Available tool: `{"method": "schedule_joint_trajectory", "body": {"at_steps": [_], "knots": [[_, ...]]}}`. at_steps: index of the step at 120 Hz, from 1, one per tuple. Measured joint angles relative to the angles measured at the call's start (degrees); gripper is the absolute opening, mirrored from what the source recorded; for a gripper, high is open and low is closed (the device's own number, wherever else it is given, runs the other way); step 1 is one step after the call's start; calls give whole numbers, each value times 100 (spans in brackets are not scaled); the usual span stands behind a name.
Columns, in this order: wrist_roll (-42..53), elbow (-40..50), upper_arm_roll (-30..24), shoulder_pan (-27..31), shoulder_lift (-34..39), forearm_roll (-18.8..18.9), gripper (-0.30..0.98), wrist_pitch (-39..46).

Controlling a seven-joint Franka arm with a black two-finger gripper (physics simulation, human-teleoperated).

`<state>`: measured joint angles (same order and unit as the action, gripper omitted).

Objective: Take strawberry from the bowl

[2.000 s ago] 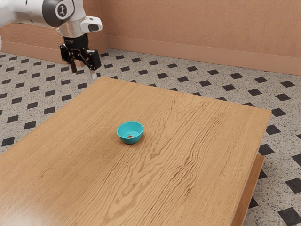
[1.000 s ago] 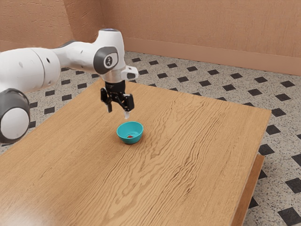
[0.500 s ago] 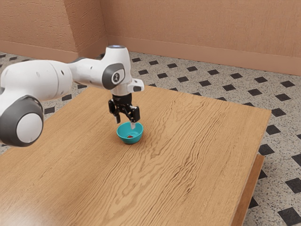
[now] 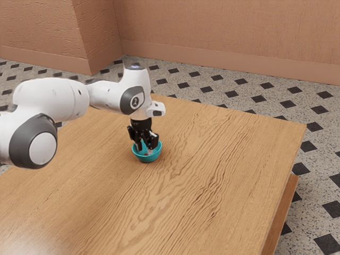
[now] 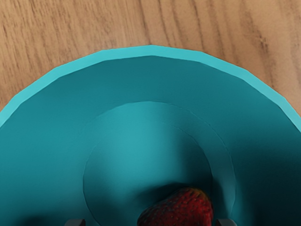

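While the white Franka arm (image 4: 50,101) comes in from the exterior view's left, its jaws point down into the teal bowl (image 4: 147,158), their tips inside the rim. The jaws stand partly open, moderately apart rather than at full spread, with nothing gripped: the fingers (image 4: 153,141) are to either side of the red strawberry (image 5: 183,209). A strip of bare bowl floor shows between the fruit and one fingertip in the wrist view; the other fingertip is much nearer the fruit, and whether it touches is hard to tell.

The strawberry lies on the bowl's floor, low between the jaws. Its seeded skin is dark red, with a yellowish patch at the rounded edge, and part of it is cut off by the wrist view's edge. A dark shadow falls on the teal surface just beside it. The bowl's sloping wall surrounds the jaws' tips, its lighter rim above the fruit's level.

Under the bowl and the jaws is the wooden table (image 4: 212,164), brown with wavy grain. Well beyond the jaws, past the table's edge, are a speckled floor (image 4: 276,98) with black diamonds and a pinkish-brown wall (image 4: 228,37).
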<state>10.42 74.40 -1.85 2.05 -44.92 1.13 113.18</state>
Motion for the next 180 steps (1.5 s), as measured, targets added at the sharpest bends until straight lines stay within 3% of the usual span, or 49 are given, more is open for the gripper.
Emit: {"method": "schedule_joint_trajectory", "body": {"at_steps": [27, 50, 80, 112, 146, 180], "knots": [[151, -2, -1, 2, -115, -15, 31, 135], [231, 11, -9, 15, -74, -38, 14, 178], [283, 418, -9, 13, 679, -39, 12, -9], [276, 644, -45, -838, 1111, -159, 13, -127], [226, -203, -132, -1262, 373, -200, 13, -54], [192, -291, -170, -1259, -75, -211, 17, 277]]}}
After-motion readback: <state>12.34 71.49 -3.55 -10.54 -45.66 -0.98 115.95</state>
